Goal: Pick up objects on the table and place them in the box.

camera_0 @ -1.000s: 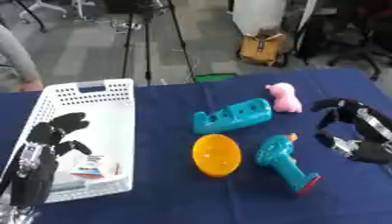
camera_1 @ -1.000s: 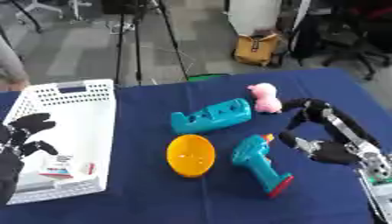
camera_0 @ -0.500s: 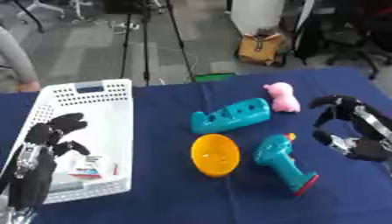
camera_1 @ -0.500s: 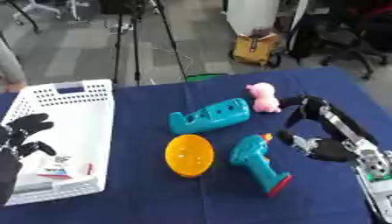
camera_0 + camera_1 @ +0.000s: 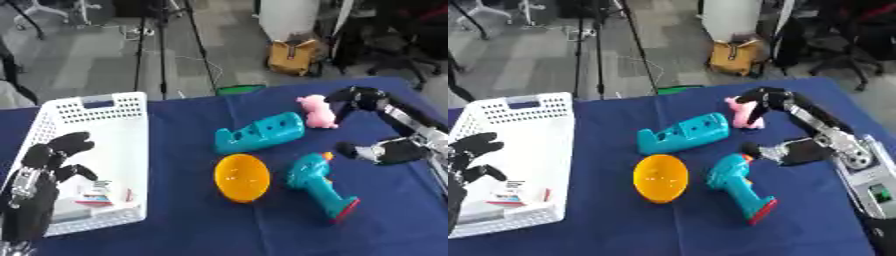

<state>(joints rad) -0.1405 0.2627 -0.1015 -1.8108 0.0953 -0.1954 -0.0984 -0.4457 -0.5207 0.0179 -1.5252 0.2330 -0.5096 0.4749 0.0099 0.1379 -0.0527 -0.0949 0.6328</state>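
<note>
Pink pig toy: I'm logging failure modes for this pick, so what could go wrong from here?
The right robot hand has fingers spread beside the pink pig toy and could knock it over. The teal block with holes lies just beside it and might get nudged. The teal toy drill sits below the arm's path.

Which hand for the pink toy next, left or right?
Right. The right hand is open with its fingers beside the pink toy; the left hand hangs over the white basket across the table.
</note>
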